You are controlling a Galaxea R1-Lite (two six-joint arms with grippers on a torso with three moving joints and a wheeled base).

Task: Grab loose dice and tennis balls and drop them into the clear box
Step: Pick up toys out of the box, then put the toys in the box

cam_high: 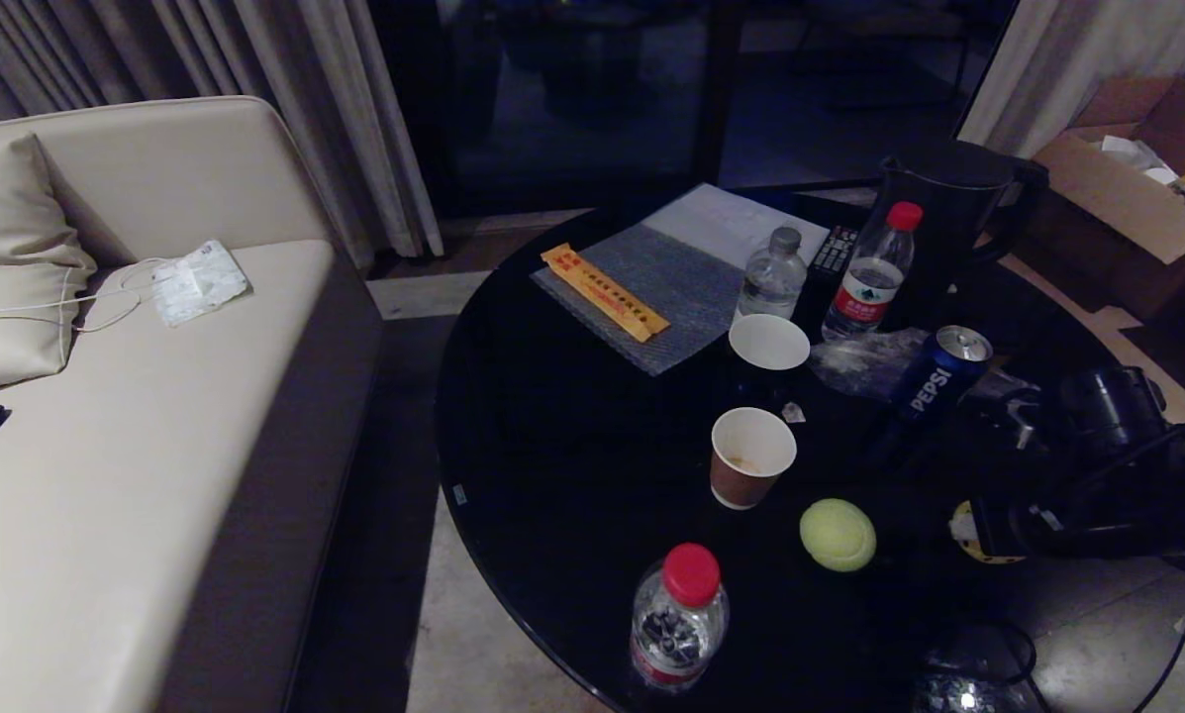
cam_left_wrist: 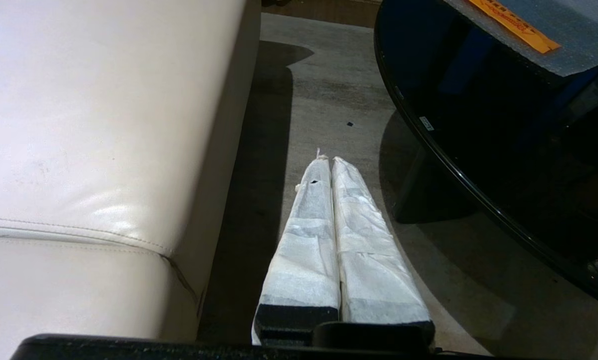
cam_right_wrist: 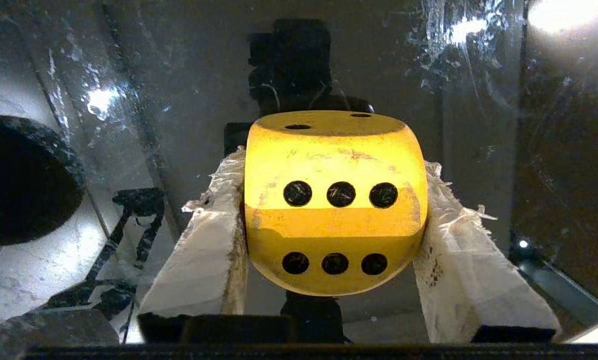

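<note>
A yellow die point(cam_right_wrist: 334, 165) with black pips sits on the glossy black table point(cam_high: 572, 465). My right gripper point(cam_right_wrist: 331, 167) is shut on it, one white-wrapped finger pressed against each side. In the head view the right arm reaches in low at the right, and a yellow bit of the die point(cam_high: 966, 527) shows at my right gripper point(cam_high: 978, 535). One tennis ball point(cam_high: 838, 535) lies loose on the table just left of that gripper. My left gripper point(cam_left_wrist: 328, 160) is shut and empty, parked above the floor between sofa and table. The clear box is out of view.
Near the tennis ball stand a brown paper cup point(cam_high: 752, 456), a red-capped bottle point(cam_high: 679, 616) at the front edge, a Pepsi can point(cam_high: 938, 378) and a white cup point(cam_high: 768, 344). Further back are two bottles, a black kettle point(cam_high: 948, 213) and a grey mat. A beige sofa point(cam_high: 137, 426) fills the left.
</note>
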